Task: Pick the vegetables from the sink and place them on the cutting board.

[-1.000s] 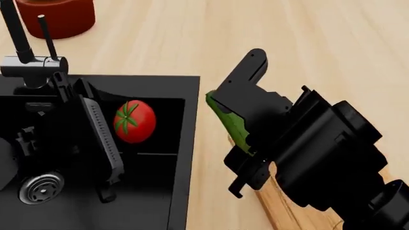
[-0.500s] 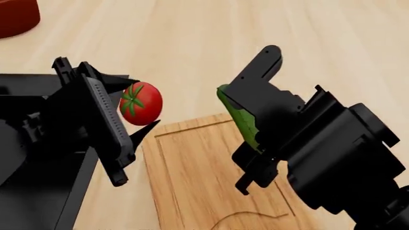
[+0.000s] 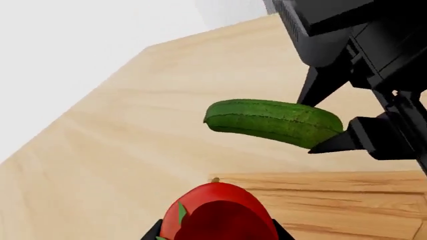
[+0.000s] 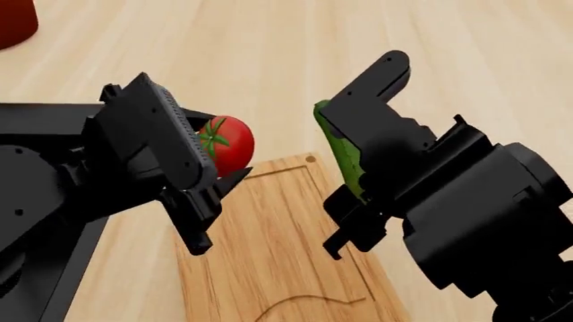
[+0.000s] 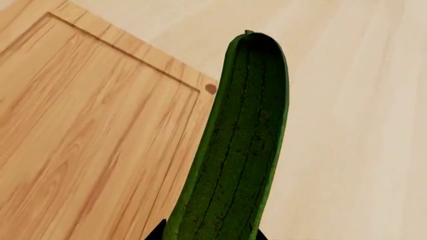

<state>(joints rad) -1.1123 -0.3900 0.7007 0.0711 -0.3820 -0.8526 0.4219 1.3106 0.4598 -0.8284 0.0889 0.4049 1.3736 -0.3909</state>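
Note:
My left gripper (image 4: 215, 171) is shut on the round red tomato (image 4: 229, 144) with its green stem top, and holds it in the air over the far left corner of the cutting board (image 4: 278, 248). The tomato fills the near edge of the left wrist view (image 3: 220, 212). My right gripper (image 4: 353, 171) is shut on the dark-green cucumber (image 4: 340, 157), held above the board's far right edge. The cucumber also shows in the right wrist view (image 5: 233, 150) and the left wrist view (image 3: 273, 121). The board (image 5: 87, 130) has an edge groove and a small corner hole (image 5: 211, 88). The black sink (image 4: 45, 268) is at the left, mostly hidden by my left arm.
Pale wood countertop (image 4: 268, 60) surrounds the board and stretches beyond it. A red vessel (image 4: 13, 23) stands at the far left corner. A thin dark curved line (image 4: 309, 302) lies on the near part of the board.
The view has shifted right, from the sink to the board. My left gripper has carried the tomato from over the sink to above the board's far left corner. The right gripper still holds the cucumber.

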